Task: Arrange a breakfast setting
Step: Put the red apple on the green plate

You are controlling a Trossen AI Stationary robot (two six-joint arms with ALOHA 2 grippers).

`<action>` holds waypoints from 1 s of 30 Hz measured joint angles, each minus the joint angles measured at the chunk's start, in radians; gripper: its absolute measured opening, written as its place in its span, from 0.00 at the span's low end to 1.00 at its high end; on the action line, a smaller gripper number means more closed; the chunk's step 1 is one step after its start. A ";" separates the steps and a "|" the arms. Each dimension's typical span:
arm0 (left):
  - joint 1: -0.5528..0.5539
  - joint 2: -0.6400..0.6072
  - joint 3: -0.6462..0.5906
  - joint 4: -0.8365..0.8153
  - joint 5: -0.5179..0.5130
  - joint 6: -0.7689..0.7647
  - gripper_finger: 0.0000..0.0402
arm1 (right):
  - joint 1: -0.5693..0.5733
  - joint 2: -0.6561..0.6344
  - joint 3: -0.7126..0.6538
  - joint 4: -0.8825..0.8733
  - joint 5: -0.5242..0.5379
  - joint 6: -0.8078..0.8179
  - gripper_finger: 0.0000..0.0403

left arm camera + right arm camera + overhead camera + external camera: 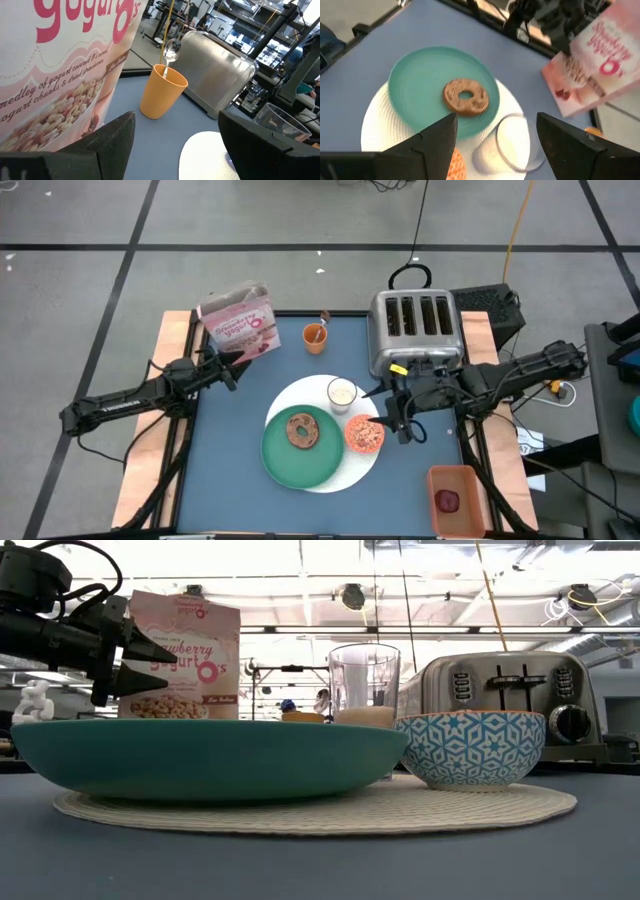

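A white round mat (352,470) lies mid-table. On it rest a green plate (285,460) with a brown bagel (301,430), a glass of milk (342,393), and a patterned bowl (364,436) filled with orange-pink cereal. The dark red fruit (447,500) lies in a small orange tray. A metal spoon (170,50) stands handle-down in an orange cup (161,93). My right gripper (397,426) hovers open above the bowl's right side. My left gripper (229,367) waits open beside the cereal box, nothing between its fingers.
The pink cereal box (240,325) stands at the far left and the silver toaster (415,330) at the far right. The orange tray (456,480) sits at the near right corner. Bare blue tabletop (225,480) shows left of the plate.
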 joint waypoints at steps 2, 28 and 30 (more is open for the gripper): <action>0.000 0.000 0.000 0.000 0.000 0.000 0.71 | 0.000 -0.031 -0.067 0.033 0.026 0.022 0.66; 0.000 0.000 0.000 -0.001 0.000 0.010 0.71 | 0.111 -0.500 -0.370 0.089 0.018 0.282 0.66; 0.000 0.000 0.000 -0.001 0.000 0.010 0.71 | 0.132 -0.515 -0.369 0.051 0.017 0.331 0.66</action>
